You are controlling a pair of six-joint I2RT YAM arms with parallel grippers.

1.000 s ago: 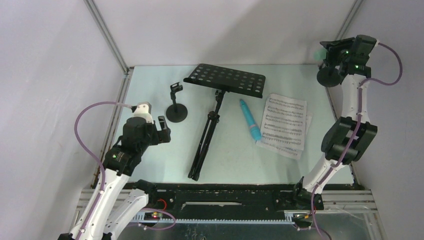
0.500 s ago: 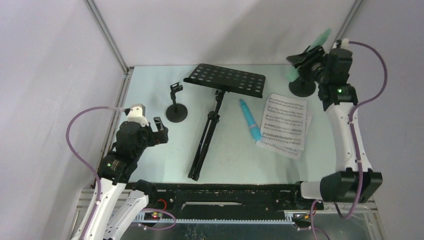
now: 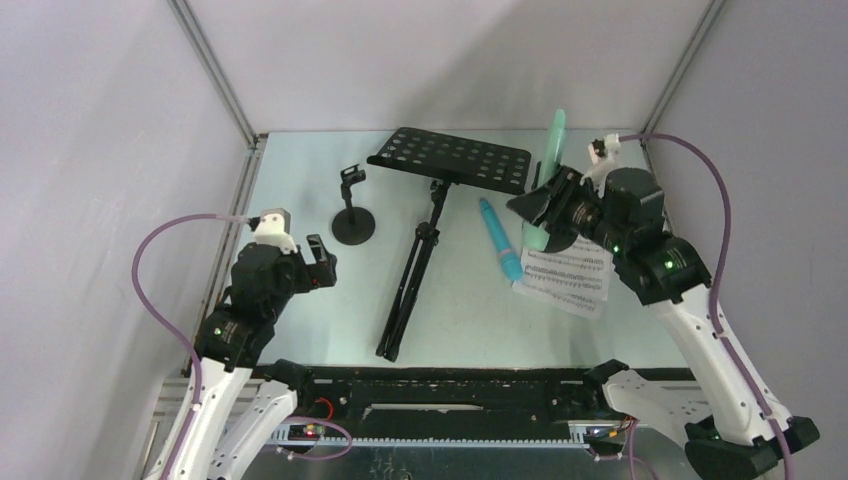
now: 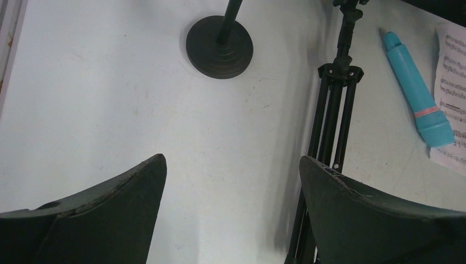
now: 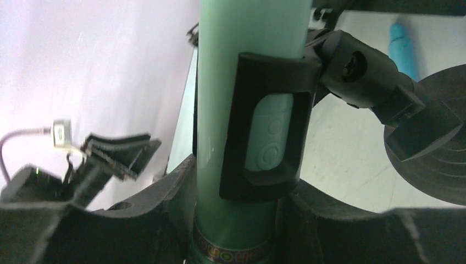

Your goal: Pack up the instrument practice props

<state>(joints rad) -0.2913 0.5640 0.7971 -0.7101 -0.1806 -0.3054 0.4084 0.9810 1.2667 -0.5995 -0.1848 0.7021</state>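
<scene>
The right gripper holds the green microphone, clipped in its holder. The left gripper is open, empty. Nothing looks packed yet.

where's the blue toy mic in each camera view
Top external: blue microphone lies mid-table, right of the tripod legs.
Left wrist: upper right, slanting.
Right wrist: top right corner, a sliver past the black holder.
Landmark: sheet-music pages at its head, seen in top and left wrist views.
</scene>
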